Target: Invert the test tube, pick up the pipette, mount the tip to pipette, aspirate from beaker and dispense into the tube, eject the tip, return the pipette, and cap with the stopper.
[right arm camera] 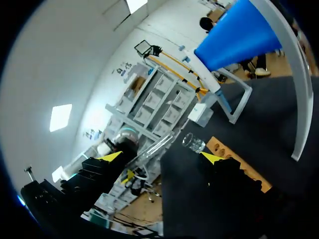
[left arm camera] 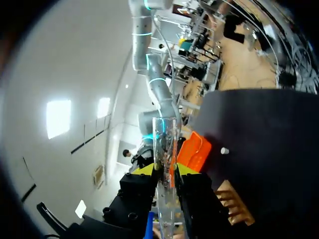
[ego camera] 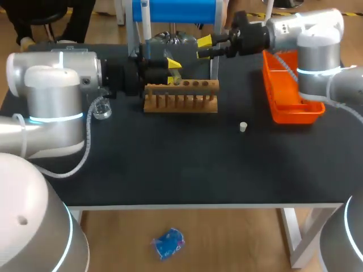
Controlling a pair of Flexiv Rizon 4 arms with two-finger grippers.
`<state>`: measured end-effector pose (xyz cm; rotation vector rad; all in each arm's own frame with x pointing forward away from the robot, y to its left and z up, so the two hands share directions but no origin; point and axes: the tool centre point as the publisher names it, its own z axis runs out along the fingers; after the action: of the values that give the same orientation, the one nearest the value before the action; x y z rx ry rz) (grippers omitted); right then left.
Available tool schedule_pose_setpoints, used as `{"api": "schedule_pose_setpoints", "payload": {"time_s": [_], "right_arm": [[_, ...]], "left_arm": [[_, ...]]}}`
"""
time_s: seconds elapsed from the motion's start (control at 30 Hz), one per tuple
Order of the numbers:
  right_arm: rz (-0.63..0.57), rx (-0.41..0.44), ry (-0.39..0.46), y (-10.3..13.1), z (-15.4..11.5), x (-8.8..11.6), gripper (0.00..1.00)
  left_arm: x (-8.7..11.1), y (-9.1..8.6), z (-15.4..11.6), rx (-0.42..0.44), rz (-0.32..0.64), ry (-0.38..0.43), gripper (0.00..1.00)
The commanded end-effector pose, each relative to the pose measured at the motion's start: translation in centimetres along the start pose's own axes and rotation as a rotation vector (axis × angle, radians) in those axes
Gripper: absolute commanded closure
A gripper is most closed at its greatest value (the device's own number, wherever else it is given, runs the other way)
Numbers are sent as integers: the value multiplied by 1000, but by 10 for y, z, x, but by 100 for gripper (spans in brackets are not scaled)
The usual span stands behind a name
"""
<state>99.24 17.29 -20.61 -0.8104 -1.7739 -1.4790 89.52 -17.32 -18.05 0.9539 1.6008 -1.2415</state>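
My left gripper (left arm camera: 165, 170) is shut on a clear test tube (left arm camera: 165, 144), which stands up between the yellow tips. In the head view the left gripper (ego camera: 172, 72) hangs just above the left end of the wooden rack (ego camera: 181, 97). My right gripper (ego camera: 203, 47) stands open a little to the right of it, above the rack's far side. From the right wrist, the tube (right arm camera: 158, 146) lies slanted ahead of the open right gripper (right arm camera: 162, 157), apart from both fingers. The glass beaker (ego camera: 102, 107) sits left of the rack. A small white stopper (ego camera: 243, 126) lies on the mat.
An orange tray (ego camera: 286, 93) lies at the right side of the table. A blue stand (ego camera: 176, 11) with white legs rises behind the rack, a pipette (ego camera: 146, 20) hanging at its left. My left arm's body covers the table's left part.
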Motion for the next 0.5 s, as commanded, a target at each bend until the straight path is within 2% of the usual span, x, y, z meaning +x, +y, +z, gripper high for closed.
{"api": "schedule_pose_setpoints", "payload": {"time_s": [0.03, 0.07, 0.43, 0.47, 0.5], "right_arm": [[-350, 114, -80, 0, -13, 10, 0], [-350, 114, -80, 0, -13, 10, 0], [-350, 114, -80, 0, -13, 10, 0], [-405, 177, -137, -3, -14, 7, 0], [-451, 220, -151, -5, -14, 5, 0]], "left_arm": [[-2, 7, -9, 165, -185, 154, 100], [-2, 8, -9, 114, -83, 181, 100], [-2, 8, -9, 114, -83, 181, 100], [-2, 11, -13, 109, -162, 157, 100], [-4, 12, -16, 87, -233, 152, 100]]}}
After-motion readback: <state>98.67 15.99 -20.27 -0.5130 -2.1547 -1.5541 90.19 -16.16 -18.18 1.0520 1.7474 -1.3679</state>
